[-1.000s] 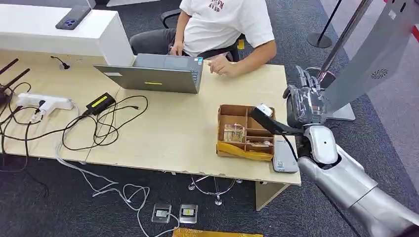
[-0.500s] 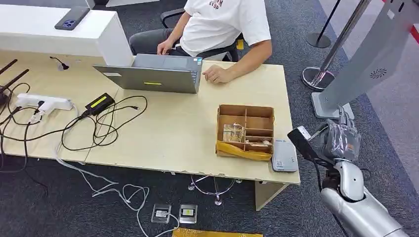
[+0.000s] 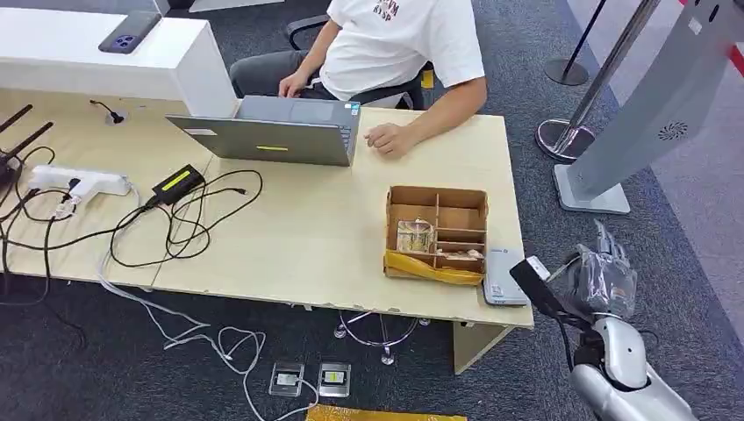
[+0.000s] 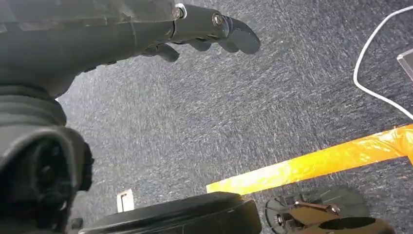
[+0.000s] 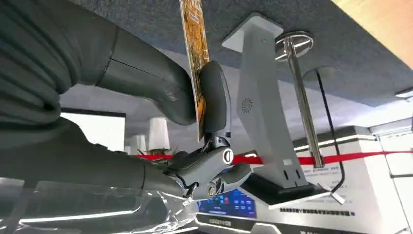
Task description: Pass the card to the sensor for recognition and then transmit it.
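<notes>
My right hand (image 3: 604, 277) hangs off the table's right front corner, above the tabletop's level and a little right of the flat grey card sensor (image 3: 504, 277) lying at that corner. In the right wrist view a yellow patterned card (image 5: 193, 58) stands on edge, pinched between the thick thumb and a dark finger (image 5: 215, 97). My left hand (image 4: 122, 34) hangs over the carpet with its fingers (image 4: 219, 29) stretched out and nothing in them.
A brown compartment box (image 3: 436, 230) sits just left of the sensor. A person works at a laptop (image 3: 272, 136), one hand (image 3: 386, 139) resting on the table. Cables (image 3: 175, 219) cover the left side. A grey kiosk stand (image 3: 649, 105) and stanchion base (image 3: 561, 136) stand right of the table.
My right hand has dropped from above the table's right edge by the box, down and toward me, ending beside the table's front corner. The person's arm shifted slightly.
</notes>
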### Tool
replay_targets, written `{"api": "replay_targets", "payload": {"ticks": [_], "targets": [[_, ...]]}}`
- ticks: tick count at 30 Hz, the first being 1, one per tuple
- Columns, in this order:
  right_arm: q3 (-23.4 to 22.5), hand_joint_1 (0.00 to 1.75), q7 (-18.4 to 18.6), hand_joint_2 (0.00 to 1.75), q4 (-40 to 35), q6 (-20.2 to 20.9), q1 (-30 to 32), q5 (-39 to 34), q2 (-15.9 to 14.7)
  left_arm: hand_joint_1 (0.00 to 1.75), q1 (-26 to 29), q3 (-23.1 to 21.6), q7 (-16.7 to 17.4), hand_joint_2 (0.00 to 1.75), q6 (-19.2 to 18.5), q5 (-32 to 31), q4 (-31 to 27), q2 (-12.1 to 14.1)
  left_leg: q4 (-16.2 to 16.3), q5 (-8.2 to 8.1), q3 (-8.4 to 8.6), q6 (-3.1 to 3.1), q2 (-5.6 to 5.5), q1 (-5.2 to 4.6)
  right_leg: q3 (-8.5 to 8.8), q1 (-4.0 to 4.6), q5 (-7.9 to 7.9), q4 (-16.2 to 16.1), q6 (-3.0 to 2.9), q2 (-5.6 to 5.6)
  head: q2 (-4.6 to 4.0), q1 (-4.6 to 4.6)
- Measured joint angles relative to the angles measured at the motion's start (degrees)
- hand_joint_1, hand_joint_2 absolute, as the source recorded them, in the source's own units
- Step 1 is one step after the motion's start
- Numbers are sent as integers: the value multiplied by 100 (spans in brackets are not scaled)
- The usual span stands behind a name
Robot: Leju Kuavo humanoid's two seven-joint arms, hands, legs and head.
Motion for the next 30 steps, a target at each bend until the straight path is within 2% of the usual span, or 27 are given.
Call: {"api": "replay_targets", "payload": {"ticks": [14,30], "targets": [[-7,175,-385,175,109,110,33,-138,299,0,-3,-20,46,0,0,267,0,0,0,0,-1,0,-1,0,0,0,-1,1,-1,0,0,0],[-17,175,-553,175,439,101,31,-295,525,0,-8,-50,52,0,0,474,0,0,0,0,-1,0,-1,1,0,0,-1,1,-1,-1,0,0]]}}
